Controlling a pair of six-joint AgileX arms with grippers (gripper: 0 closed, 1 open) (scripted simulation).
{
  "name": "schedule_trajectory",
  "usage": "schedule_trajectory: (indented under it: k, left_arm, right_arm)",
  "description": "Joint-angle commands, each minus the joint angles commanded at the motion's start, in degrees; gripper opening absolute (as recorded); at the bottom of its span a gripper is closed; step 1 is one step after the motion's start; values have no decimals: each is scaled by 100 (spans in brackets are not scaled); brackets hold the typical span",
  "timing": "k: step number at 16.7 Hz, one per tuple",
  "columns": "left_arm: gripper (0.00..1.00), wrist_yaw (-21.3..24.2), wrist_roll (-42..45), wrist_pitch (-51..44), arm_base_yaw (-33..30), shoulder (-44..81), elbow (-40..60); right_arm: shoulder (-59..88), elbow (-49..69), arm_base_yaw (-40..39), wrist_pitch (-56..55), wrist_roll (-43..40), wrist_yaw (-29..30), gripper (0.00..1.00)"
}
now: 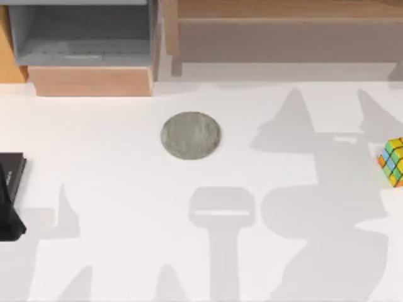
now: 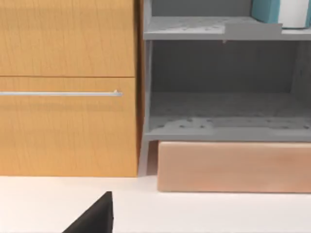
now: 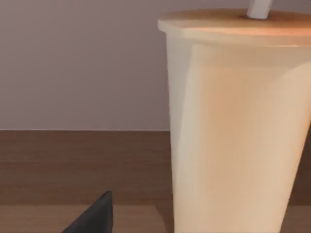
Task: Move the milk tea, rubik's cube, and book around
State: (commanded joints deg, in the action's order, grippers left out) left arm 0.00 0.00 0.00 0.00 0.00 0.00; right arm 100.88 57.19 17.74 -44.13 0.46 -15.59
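The rubik's cube (image 1: 393, 162) sits on the white table at the far right edge of the top view. A teal and white box stands on the upper grey shelf of the cabinet in the left wrist view. The milk tea (image 3: 233, 131) looms close in the right wrist view, with a flat orange lid and a white straw (image 3: 260, 7), standing on a brown wooden surface. A dark part of my left gripper (image 2: 92, 221) faces the cabinet. A dark part of my right gripper (image 3: 92, 216) sits just beside the cup.
A round grey coaster (image 1: 191, 135) lies mid-table. The black book (image 1: 9, 189) sits at the left edge. A wooden cabinet with grey shelves (image 1: 88, 44) stands at the back left, beside a wooden shelf (image 1: 283, 19). A drawer handle (image 2: 60, 93) shows on the cabinet.
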Motion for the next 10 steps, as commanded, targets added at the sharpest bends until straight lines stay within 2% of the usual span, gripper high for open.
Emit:
schedule_trajectory:
  k: [10]
  left_arm:
    - [100,0,0,0,0,0,0]
  right_arm:
    - [480,406,12,-89,-4,-17,100]
